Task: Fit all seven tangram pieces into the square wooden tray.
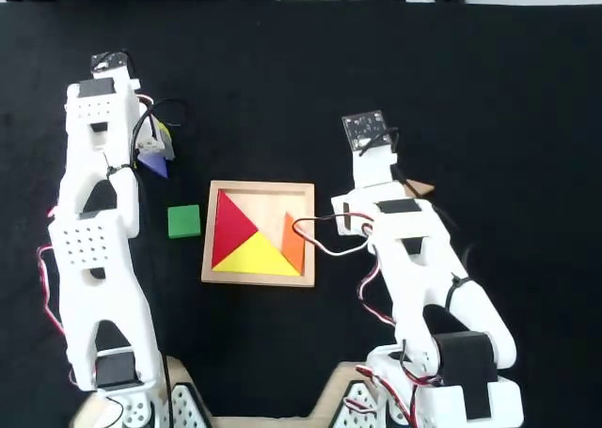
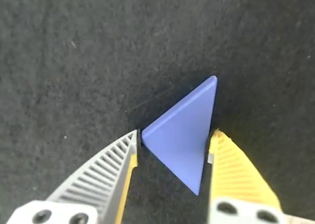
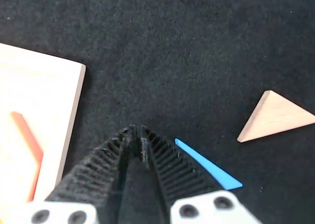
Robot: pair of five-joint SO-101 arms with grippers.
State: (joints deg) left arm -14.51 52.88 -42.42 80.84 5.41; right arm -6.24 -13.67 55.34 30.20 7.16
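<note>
three pieces seated in tray (image 1: 263, 186)

red (image 1: 233, 226), yellow (image 1: 256, 257) and orange (image 1: 294, 245) inside it, mid-frame. green square (image 1: 184, 221) just left of it. upper left: left gripper (image 2: 174, 134) spread around violet triangle (image 2: 184, 135). right gripper (image 3: 137, 133) pinched together, empty, near blue sliver (image 3: 209, 167) and wood triangle (image 3: 275, 118).

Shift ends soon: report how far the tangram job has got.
Done: red triangle, yellow triangle and orange piece lie in the tray. In hand: the left claw, open, straddles the blue triangle on the cloth. Left: that one, the green square beside the tray, and the wooden triangle and light blue piece near the shut right claw.
</note>
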